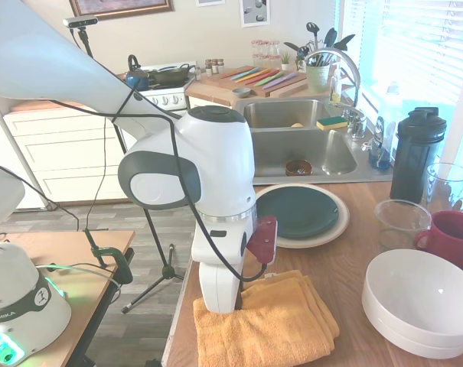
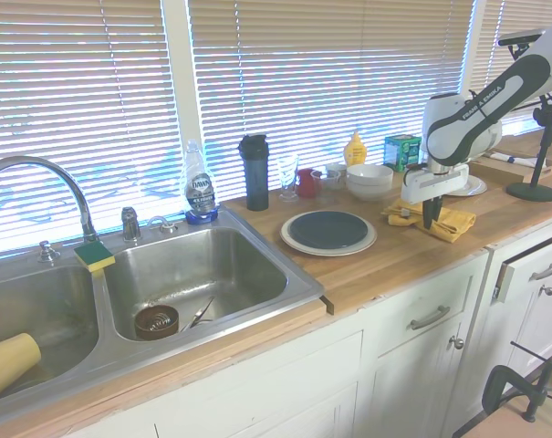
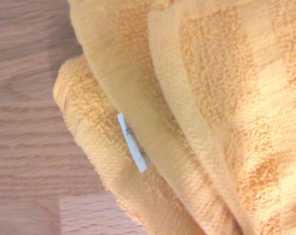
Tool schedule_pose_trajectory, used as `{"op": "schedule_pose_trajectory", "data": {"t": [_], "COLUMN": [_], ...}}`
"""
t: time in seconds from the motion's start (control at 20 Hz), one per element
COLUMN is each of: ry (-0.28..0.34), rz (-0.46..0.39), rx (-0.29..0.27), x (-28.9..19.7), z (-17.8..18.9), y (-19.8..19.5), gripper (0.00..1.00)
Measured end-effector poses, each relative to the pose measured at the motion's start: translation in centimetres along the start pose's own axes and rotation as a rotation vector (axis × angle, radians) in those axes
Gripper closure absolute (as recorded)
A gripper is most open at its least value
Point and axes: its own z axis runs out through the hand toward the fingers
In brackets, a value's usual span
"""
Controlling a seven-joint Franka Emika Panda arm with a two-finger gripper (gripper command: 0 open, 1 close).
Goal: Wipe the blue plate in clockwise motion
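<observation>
The blue plate (image 1: 298, 210) (image 2: 328, 229) lies on a larger cream plate (image 1: 334, 233) (image 2: 298, 245) on the wooden counter, beside the sink. An orange towel (image 1: 269, 329) (image 2: 453, 222) lies folded on the counter, a short way from the plates on the side away from the sink. My gripper (image 1: 239, 302) (image 2: 428, 222) points straight down and reaches into the towel's edge nearest the plates. The wrist view is filled by the towel (image 3: 211, 98), with its white tag (image 3: 132, 143) against its folds.
Stacked white bowls (image 1: 418, 302) (image 2: 369, 181), a red mug (image 1: 454, 237), a clear cup (image 1: 402, 223) and a black shaker bottle (image 1: 416, 153) stand along the window side. The steel sink (image 1: 292, 138) (image 2: 193, 274) lies beyond the plates.
</observation>
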Motion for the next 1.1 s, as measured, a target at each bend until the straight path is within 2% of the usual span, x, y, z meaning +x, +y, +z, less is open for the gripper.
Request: {"op": "schedule_pose_trajectory", "data": {"t": [0.8,1.1], "ry": [-0.035,-0.105], "rz": [-0.021,-0.059], "rx": [0.023,0.054], "x": [-0.2,-1.2], "z": [-0.1,-1.8], "y": [-0.1,0.0], "gripper": [0.00,0.00]}}
